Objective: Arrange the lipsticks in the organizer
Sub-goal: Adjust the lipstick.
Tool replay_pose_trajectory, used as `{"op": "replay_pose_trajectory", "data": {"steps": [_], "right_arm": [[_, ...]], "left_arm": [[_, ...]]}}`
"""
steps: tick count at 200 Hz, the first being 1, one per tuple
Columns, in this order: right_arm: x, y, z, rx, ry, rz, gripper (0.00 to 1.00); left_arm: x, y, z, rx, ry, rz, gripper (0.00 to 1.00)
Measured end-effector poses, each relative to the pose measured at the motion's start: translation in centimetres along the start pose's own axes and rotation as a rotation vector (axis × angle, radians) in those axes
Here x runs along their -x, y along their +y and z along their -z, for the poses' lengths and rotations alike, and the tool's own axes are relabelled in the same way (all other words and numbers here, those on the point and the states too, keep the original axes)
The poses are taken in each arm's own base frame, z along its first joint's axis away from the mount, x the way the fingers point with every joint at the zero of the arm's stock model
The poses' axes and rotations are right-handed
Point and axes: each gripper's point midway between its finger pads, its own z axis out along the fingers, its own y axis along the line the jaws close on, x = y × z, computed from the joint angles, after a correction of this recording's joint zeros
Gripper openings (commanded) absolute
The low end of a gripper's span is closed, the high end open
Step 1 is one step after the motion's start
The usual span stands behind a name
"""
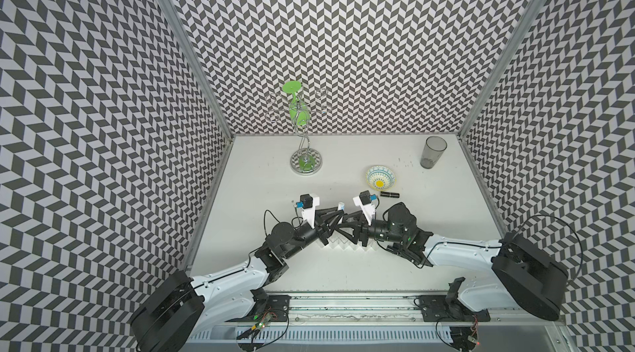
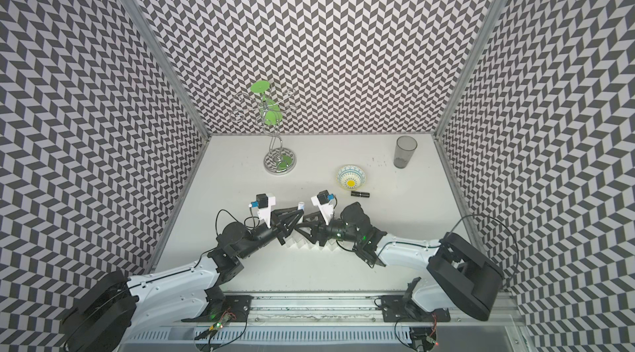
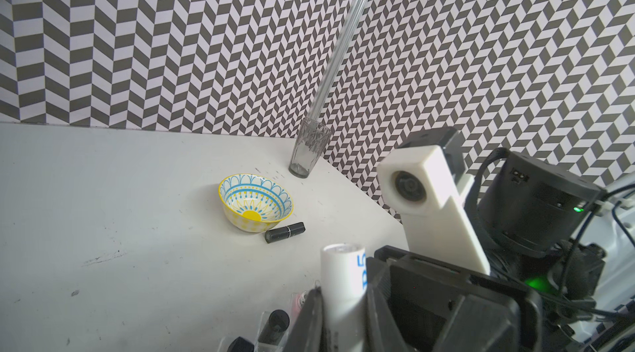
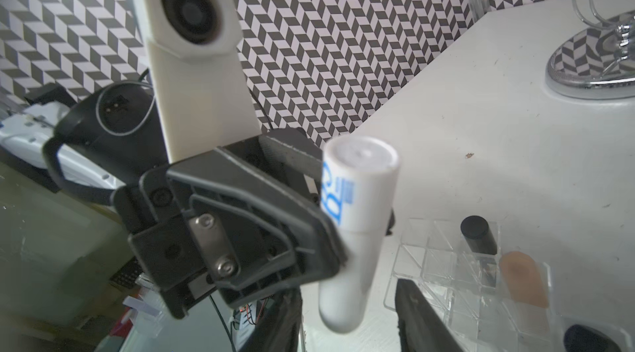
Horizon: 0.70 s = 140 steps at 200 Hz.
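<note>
White plastic decides this move. The white lipstick with blue print stands nearly upright, slightly tilted, just below the middle of the frame in both top views, where your two arms meet. Your left gripper is clamped on its mid-body. Your right gripper faces it from the opposite side. Its jaws are partly parted and straddle the tube's free lower end, with a gap showing on one side, so it has no grip.

The clear acrylic organizer sits just below the meeting claws, with a standing black lipstick and a beige lipstick in its cells. This looks like a handover.

A loose black lipstick lies flat right of centre, just beside the patterned bowl, nearer your right arm.
</note>
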Motion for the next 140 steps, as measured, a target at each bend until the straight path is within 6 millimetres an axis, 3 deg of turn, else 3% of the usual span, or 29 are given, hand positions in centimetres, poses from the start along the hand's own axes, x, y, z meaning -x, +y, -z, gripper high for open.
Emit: {"op": "replay_pose_trajectory", "data": {"steps": [18,66,84,113,140], "right_arm": [[0.0,-0.2,0.0,-0.004,0.001,-0.007,0.28],[-0.2,-0.5,-0.3,-0.022,0.023,-0.014,0.25],[-0.4,-0.9,-0.3,-0.045,0.042,-0.022,0.22],[-0.6,-1.5,-0.6,-0.081,0.081,-0.023,0.23],[-1.6,-2.7,-0.6,-0.142,0.138,-0.046,0.22]], "left_arm": [[-0.1,0.1,0.1,0.003,0.000,0.002,0.00],[-0.2,0.6,0.2,0.023,-0.002,0.000,0.01],[-0.3,0.9,0.4,0.043,0.003,-0.001,0.24],[-0.3,1.4,0.9,0.076,0.003,-0.008,0.26],[0.3,1.4,1.3,0.086,-0.017,-0.023,0.59]]}}
